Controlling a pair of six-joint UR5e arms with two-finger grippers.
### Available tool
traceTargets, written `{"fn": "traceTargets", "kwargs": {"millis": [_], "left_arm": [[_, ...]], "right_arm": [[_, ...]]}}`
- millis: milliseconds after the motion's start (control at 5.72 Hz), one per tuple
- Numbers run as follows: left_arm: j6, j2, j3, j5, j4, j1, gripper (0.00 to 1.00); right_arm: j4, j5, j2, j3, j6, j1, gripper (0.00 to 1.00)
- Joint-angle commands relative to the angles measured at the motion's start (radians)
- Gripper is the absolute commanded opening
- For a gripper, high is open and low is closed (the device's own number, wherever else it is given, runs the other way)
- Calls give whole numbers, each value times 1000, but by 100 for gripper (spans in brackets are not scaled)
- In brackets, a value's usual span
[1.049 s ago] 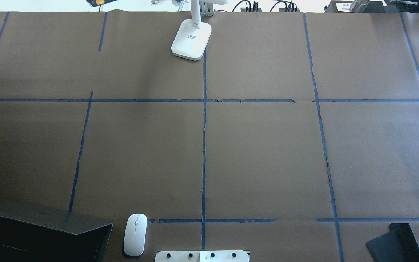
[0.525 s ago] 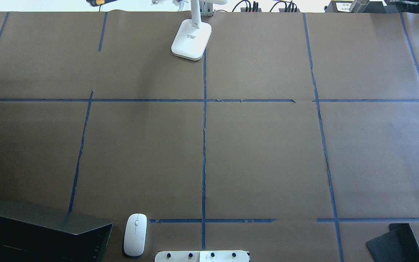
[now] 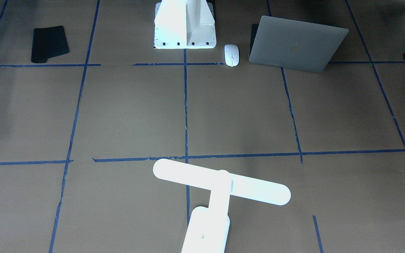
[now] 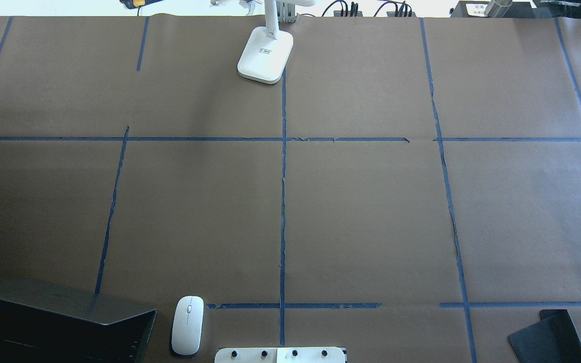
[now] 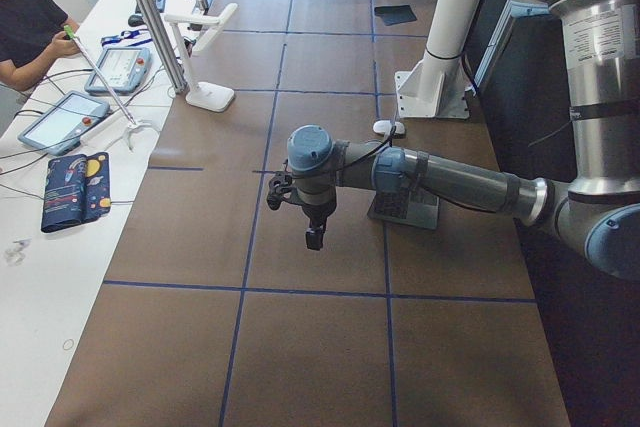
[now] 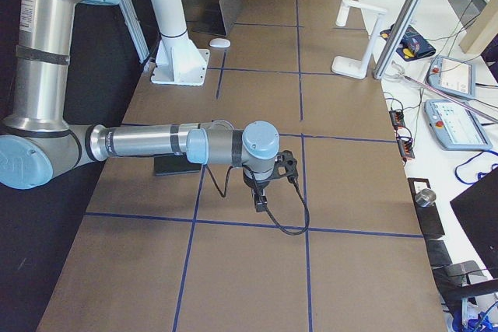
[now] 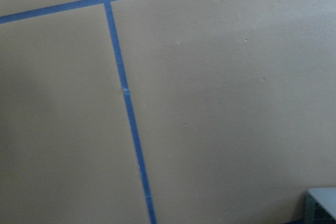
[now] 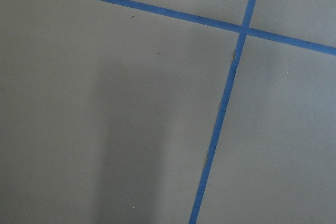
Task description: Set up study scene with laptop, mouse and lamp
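Note:
The grey laptop stands half open at the near left of the table, its lid with the logo showing in the front view. The white mouse lies just right of it, but left of it in the front view. The white lamp stands at the far middle edge, its base on the centre tape line. My left gripper hangs over bare paper beyond the laptop. My right gripper hangs over bare paper beyond the mouse pad. I cannot tell whether either is open or shut. Both wrist views show paper and tape, the left one also a corner of the laptop.
A black mouse pad lies at the near right. The white bolted pedestal stands at the near middle. Brown paper with blue tape lines covers the table. A side bench with pendants and a seated person lie beyond the far edge.

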Motion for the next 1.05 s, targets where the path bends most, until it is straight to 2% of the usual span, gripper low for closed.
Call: {"fn": "traceTargets", "kwargs": {"millis": [0, 175, 350, 525, 699, 874], "left_arm": [[-370, 2, -140, 0, -7, 128, 100], [-555, 8, -214, -12, -1, 169, 100], [-674, 36, -265, -62, -7, 191, 100], [-942, 36, -329, -60, -16, 258, 100], [-1177, 36, -381, -51, -52, 347, 100], [-1321, 39, -385, -45, -114, 389, 100]], "right_arm": [[8, 6, 0, -3, 7, -1, 100], [8, 6, 0, -3, 13, -1, 100], [20, 21, 0, -3, 3, -1, 100], [75, 24, -1, -15, 10, -1, 100], [78, 23, -1, -16, 4, -1, 100], [78, 20, 2, -16, 13, -2, 100]]}}
